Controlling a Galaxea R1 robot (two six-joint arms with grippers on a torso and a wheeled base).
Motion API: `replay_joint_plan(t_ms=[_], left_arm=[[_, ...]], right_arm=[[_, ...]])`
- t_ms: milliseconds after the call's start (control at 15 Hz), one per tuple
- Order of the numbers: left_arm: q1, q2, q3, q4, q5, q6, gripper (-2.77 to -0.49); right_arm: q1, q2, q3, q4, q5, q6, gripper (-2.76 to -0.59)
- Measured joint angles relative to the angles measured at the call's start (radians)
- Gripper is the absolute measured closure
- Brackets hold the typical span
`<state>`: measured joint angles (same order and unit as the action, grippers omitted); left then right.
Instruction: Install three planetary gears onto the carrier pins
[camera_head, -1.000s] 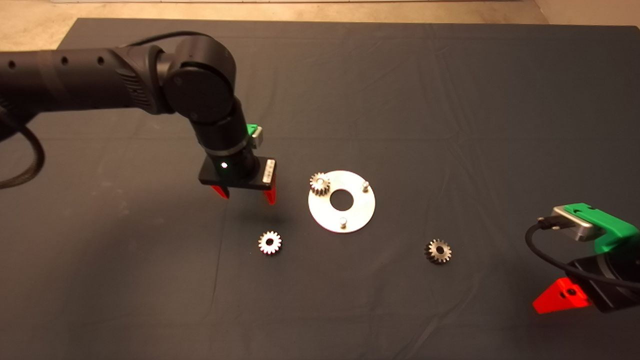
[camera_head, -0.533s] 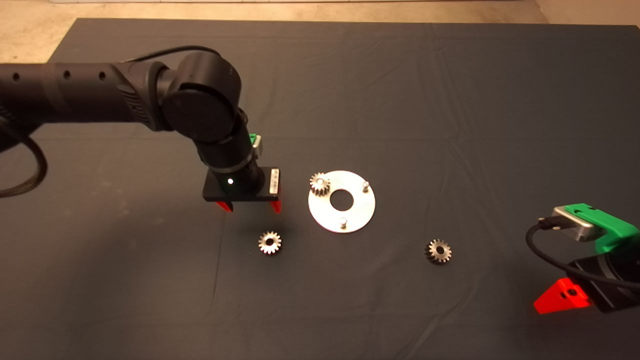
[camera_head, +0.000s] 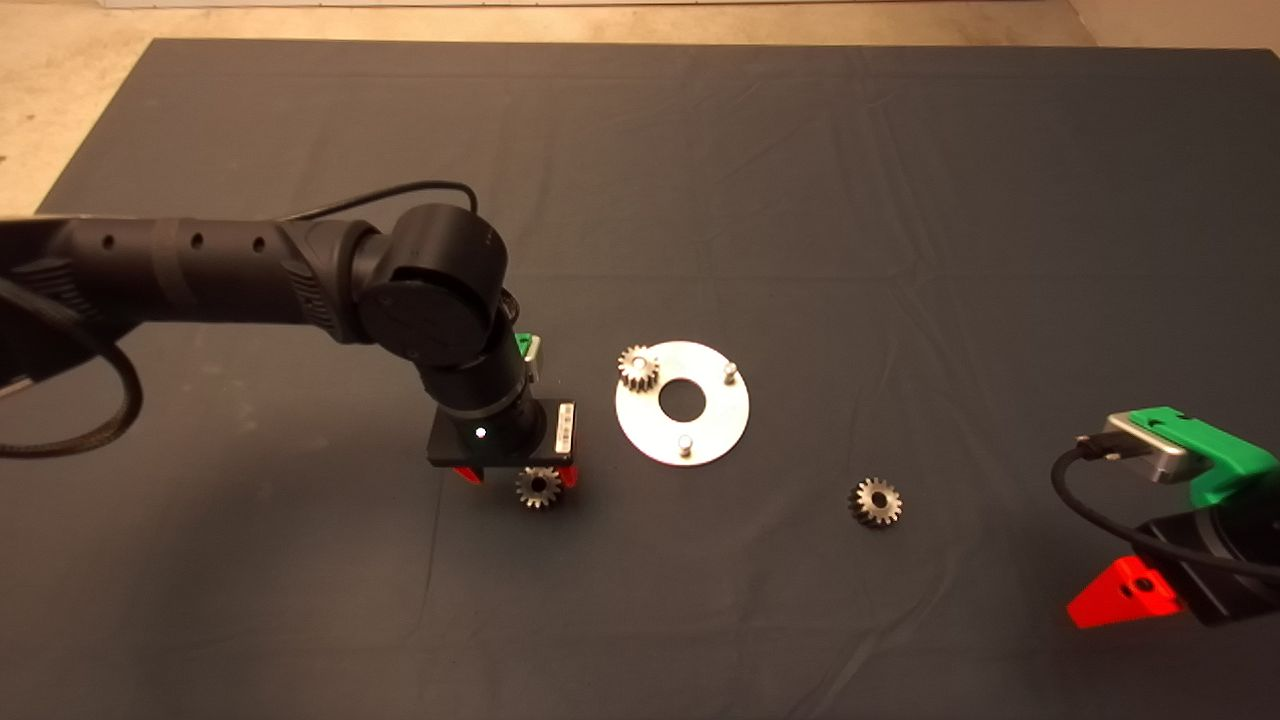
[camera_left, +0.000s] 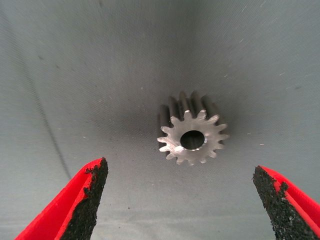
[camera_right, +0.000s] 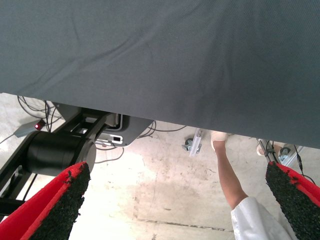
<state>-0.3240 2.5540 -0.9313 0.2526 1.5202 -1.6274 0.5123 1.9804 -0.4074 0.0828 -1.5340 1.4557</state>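
Mat (camera_head: 800, 180) was dark woven cloth, lightly creased. Disc (camera_head: 700, 440) was flat, shiny silver with a central hole, near the mat's middle; two bare carrier pins (camera_head: 730, 371) stood upright on it, and a third position carried a seated gear (camera_head: 637, 366), silvery, toothed. Loose gear (camera_head: 539, 487) lay flat on the mat toward the near edge, beside the disc; its round bore and cut teeth were clear in the left wrist view (camera_left: 191, 136). Left gripper (camera_head: 518, 478) stood right over this gear, red fingers (camera_left: 85, 200) with rough black pads spread wide to either side, not touching it; the wrist hid most of the fingers from above. Darker third gear (camera_head: 876, 502) lay apart, toward the right edge. Right gripper (camera_head: 1120, 592) was parked at the near right corner, fingers spread, partly cut off.
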Motion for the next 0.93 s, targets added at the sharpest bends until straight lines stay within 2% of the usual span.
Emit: replay_joint_plan(t_ms=[533, 933], left_arm=[[0.025, 0.012, 0.0, 0.011, 0.001, -0.006, -2.07], [0.027, 0.077, -0.018, 0.034, 0.001, -0.002, -2.07]], right_arm=[[0.0, 0.0, 0.0, 0.0, 0.001, 0.0, -2.63], [-0.005, 0.0, 0.0, 0.0, 0.001, 0.0, -2.63]])
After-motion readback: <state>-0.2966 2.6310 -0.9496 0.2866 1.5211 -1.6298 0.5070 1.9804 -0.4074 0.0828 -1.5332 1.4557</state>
